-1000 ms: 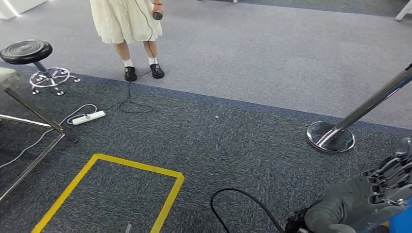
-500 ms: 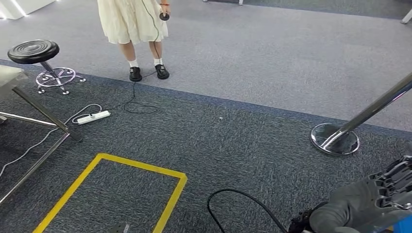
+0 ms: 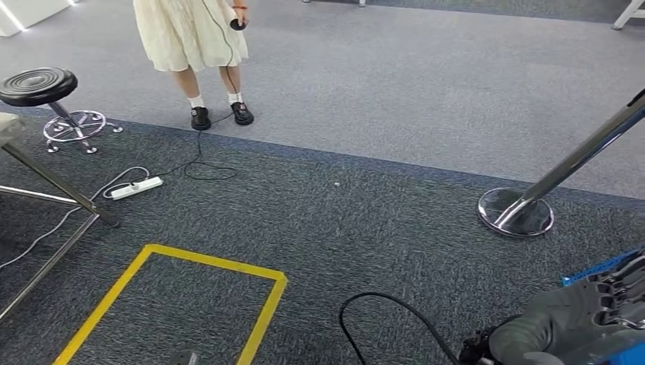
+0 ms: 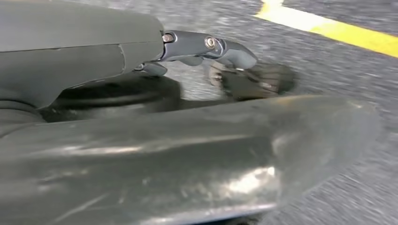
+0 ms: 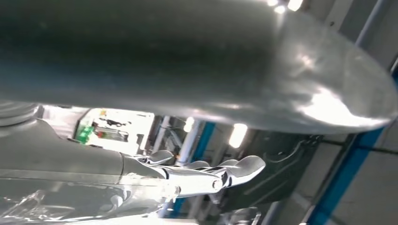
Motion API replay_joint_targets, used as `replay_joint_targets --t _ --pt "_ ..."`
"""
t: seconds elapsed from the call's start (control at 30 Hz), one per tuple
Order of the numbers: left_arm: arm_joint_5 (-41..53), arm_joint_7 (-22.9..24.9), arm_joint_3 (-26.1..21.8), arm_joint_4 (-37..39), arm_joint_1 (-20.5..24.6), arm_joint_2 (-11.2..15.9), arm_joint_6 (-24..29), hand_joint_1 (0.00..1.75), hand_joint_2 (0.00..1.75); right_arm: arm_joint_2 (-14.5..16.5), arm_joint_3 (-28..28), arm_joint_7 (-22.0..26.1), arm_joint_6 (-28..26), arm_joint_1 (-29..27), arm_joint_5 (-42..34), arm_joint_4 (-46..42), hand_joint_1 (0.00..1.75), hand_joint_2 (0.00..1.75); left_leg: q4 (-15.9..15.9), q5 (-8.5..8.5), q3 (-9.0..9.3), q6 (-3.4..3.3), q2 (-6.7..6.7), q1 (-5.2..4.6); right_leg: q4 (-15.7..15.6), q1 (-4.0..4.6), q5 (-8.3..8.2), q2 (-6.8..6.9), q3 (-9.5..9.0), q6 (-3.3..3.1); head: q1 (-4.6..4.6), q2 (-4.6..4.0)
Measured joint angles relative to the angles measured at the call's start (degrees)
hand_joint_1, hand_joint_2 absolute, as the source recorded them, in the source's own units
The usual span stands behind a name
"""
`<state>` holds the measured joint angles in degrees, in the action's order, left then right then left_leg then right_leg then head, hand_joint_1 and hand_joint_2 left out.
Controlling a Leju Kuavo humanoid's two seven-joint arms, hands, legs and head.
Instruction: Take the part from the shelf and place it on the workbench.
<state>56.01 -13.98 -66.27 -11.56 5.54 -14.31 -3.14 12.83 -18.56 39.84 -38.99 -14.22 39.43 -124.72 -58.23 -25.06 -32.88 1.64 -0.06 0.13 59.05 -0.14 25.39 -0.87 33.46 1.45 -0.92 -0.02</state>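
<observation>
My right hand (image 3: 578,323) is raised at the bottom right of the head view, grey thumb forward and dark fingers behind. A blue piece (image 3: 625,355) shows just under it at the frame corner. In the right wrist view the fingers (image 5: 220,171) reach out straight, and crinkled clear plastic (image 5: 28,206) lies by the palm; whether the hand grips anything is hidden. My left hand (image 4: 187,93) hangs over the carpet with nothing in it, its fingers (image 4: 211,46) apart from the thick thumb.
A person in a pale skirt (image 3: 190,34) stands ahead on the left. A black stool (image 3: 38,85), a table's metal legs (image 3: 53,182) and a power strip (image 3: 137,187) are at left. Yellow floor tape (image 3: 205,262), a black cable (image 3: 380,304), a chrome post base (image 3: 516,213) and a blue strip (image 3: 601,267) lie nearby.
The whole picture sways right, then back left and down: the camera moves while I stay in about the same place. A blue strip has come into view above my right hand.
</observation>
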Motion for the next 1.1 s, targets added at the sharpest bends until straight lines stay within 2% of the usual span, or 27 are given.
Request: replay_joint_targets --t 0.1,0.13,0.2,0.27,0.3,0.33,0.37,0.43,0.47,0.5,0.6,0.67,0.7,0.77,0.8,0.83,0.87,0.9,0.93,0.97,1.03,1.1 --pt "1.25 -4.43 0.16 0.0 -0.01 -0.01 -0.99 0.0 0.0 0.06 0.78 -0.22 0.0 -0.22 2.49 -0.61 0.0 0.0 1.02 -0.09 0.26 -0.96 -0.09 -0.01 -0.04 -0.03 0.04 0.03 0.15 0.92 0.02 0.0" --pt "1.61 -5.55 0.25 0.0 -0.02 -0.01 -1.16 0.0 0.0 0.09 1.05 -0.28 0.0 -0.3 3.01 -0.83 0.0 0.0 1.1 -0.03 0.33 -1.28 -0.08 0.08 0.63 -0.07 0.58 0.12 0.46 1.22 -0.08 0.0" --pt "2.42 -8.23 0.72 0.0 -0.04 0.0 -1.72 0.0 0.0 0.13 1.49 -0.43 0.0 -0.46 3.86 -1.15 0.0 0.0 1.21 0.05 0.43 -1.76 0.0 0.26 5.65 -0.11 3.45 0.29 2.8 1.7 -0.34 0.0" --pt "3.08 -11.75 1.41 0.0 -0.1 0.02 -2.49 0.0 0.0 0.16 1.82 -0.59 0.0 -0.59 4.48 -1.33 0.0 0.0 1.2 0.01 0.44 -1.96 0.08 0.25 13.43 -0.14 6.89 0.36 6.49 1.98 -0.52 0.0" --pt "3.23 -13.25 1.69 0.0 -0.15 0.02 -2.77 0.0 0.0 0.18 1.99 -0.64 0.0 -0.65 4.71 -1.41 0.0 0.0 1.2 -0.01 0.47 -1.98 0.1 0.25 15.83 -0.15 7.47 0.36 7.65 2.04 -0.54 0.0" --pt "3.32 -14.27 1.87 0.0 -0.17 0.03 -2.94 0.0 0.0 0.2 2.14 -0.67 0.0 -0.7 4.89 -1.51 0.0 0.0 1.19 -0.02 0.52 -1.98 0.1 0.25 16.08 -0.16 6.96 0.38 7.78 2.04 -0.58 0.0" --pt "3.37 -14.84 2.02 0.0 -0.19 0.03 -3.04 0.0 0.0 0.23 2.27 -0.69 0.0 -0.73 5.02 -1.59 0.0 0.0 1.19 -0.05 0.62 -1.96 0.08 0.26 14.06 -0.19 5.47 0.4 6.77 1.99 -0.57 0.0" --pt "3.39 -15.2 2.44 0.0 -0.23 0.02 -3.1 0.0 0.0 0.28 2.42 -0.69 0.0 -0.76 5.14 -1.71 0.0 0.0 1.16 -0.17 0.81 -1.7 0.0 0.21 6.05 -0.24 1.89 0.51 2.67 1.86 -0.59 0.0" --pt "3.39 -15.28 2.65 0.0 -0.24 0.03 -3.11 0.0 0.0 0.31 2.46 -0.69 0.0 -0.78 5.19 -1.75 0.0 0.0 1.07 -0.24 0.83 -1.46 -0.04 0.1 2.75 -0.25 0.8 0.49 0.96 1.64 -0.56 0.0" --pt "3.39 -15.39 2.82 0.0 -0.26 0.05 -3.11 0.0 0.0 0.34 2.5 -0.68 0.0 -0.81 5.22 -1.79 0.0 0.0 1.03 -0.25 0.81 -1.16 -0.06 -0.01 0.72 -0.23 0.32 0.43 -0.05 1.4 -0.52 0.0" --pt "3.26 -16.14 2.96 0.0 -0.33 0.1 -4.1 0.0 0.0 0.38 2.54 -0.67 0.0 -0.9 5.29 -1.84 0.0 0.0 1.13 -0.16 0.71 -0.25 -0.04 -0.02 0.07 -0.09 0.1 0.14 -0.12 0.32 -0.43 0.0" --pt "2.71 -16.77 2.96 0.0 -0.33 0.13 -6.73 0.0 0.0 0.4 2.54 -0.67 0.0 -0.9 5.29 -1.84 0.0 0.0 -0.7 -1.67 -0.13 0.3 -0.03 0.06 -0.09 -0.21 -0.09 0.19 -0.08 -0.36 -0.3 0.0" --pt "2.25 -16.97 2.92 0.0 -0.36 0.17 -8.57 0.0 0.0 0.41 2.54 -0.67 0.0 -0.9 5.29 -1.84 0.0 0.0 -3.3 -3.32 -1.33 0.52 -0.03 0.07 -0.16 -0.27 -0.16 0.26 -0.06 -0.6 -0.21 0.0" --pt "1.32 -17.04 2.83 0.0 -0.51 0.29 -12.07 0.0 0.0 0.42 2.54 -0.67 0.0 -0.88 5.29 -1.83 0.0 0.0 -11.0 -6.97 -5.02 0.72 -0.03 0.06 -0.16 -0.21 -0.1 0.32 0.13 -0.91 -0.07 0.0" --pt "1.02 -17.06 2.78 0.0 -0.6 0.37 -13.32 0.0 0.0 0.42 2.54 -0.67 0.0 -0.88 5.29 -1.82 0.0 0.0 -13.98 -7.8 -6.51 0.73 -0.03 0.05 -0.16 -0.17 -0.02 0.3 0.19 -1.01 -0.08 0.0" --pt "0.75 -17.07 2.74 0.0 -0.67 0.45 -14.28 0.0 0.0 0.42 2.54 -0.67 0.0 -0.87 5.29 -1.81 0.0 0.0 -15.18 -7.56 -7.15 0.66 -0.03 0.04 -0.16 -0.14 0.11 0.27 0.2 -1.07 -0.07 0.0" --pt "0.58 -17.08 2.72 0.0 -0.73 0.52 -15.0 0.0 0.0 0.42 2.54 -0.67 0.0 -0.86 5.29 -1.81 0.0 0.0 -14.15 -6.28 -6.68 0.52 -0.03 0.03 -0.16 -0.13 0.23 0.21 0.12 -1.06 -0.06 0.0" --pt "0.44 -17.08 2.7 0.0 -0.77 0.59 -15.5 0.0 0.0 0.42 2.54 -0.67 0.0 -0.84 5.29 -1.81 0.0 0.0 -11.25 -4.37 -5.21 0.31 -0.03 0.02 -0.17 -0.12 0.39 0.16 -0.06 -0.99 -0.05 0.0" --pt "0.34 -17.08 2.69 0.0 -0.81 0.66 -15.89 0.0 0.0 0.42 2.54 -0.67 0.0 -0.83 5.29 -1.81 0.0 0.0 -7.39 -2.49 -3.2 0.04 -0.01 -0.01 -0.17 -0.12 0.54 0.13 -0.27 -0.83 -0.01 0.0" --pt "0.32 -17.08 2.68 0.0 -0.82 0.7 -16.11 0.0 0.0 0.42 2.54 -0.67 0.0 -0.82 5.29 -1.81 0.0 0.0 -3.55 -1.49 -1.27 -0.22 -0.01 -0.06 -0.1 0.0 0.79 0.1 -0.41 -0.56 0.04 0.0" --pt "0.31 -17.07 2.68 0.0 -0.86 0.75 -16.27 0.0 0.0 0.4 2.54 -0.67 0.0 -0.8 5.31 -1.81 0.0 0.0 1.06 -1.33 0.99 -0.77 -0.03 -0.18 -0.22 0.13 1.15 0.11 -0.81 0.14 0.08 0.0" --pt "0.31 -17.06 2.67 0.0 -1.06 0.8 -16.32 0.0 0.0 0.38 2.53 -0.67 0.0 -0.77 5.34 -1.78 0.0 0.0 2.02 -1.97 1.84 -1.41 -0.22 -0.18 -0.05 0.06 1.07 0.17 -1.29 0.83 0.02 0.01"
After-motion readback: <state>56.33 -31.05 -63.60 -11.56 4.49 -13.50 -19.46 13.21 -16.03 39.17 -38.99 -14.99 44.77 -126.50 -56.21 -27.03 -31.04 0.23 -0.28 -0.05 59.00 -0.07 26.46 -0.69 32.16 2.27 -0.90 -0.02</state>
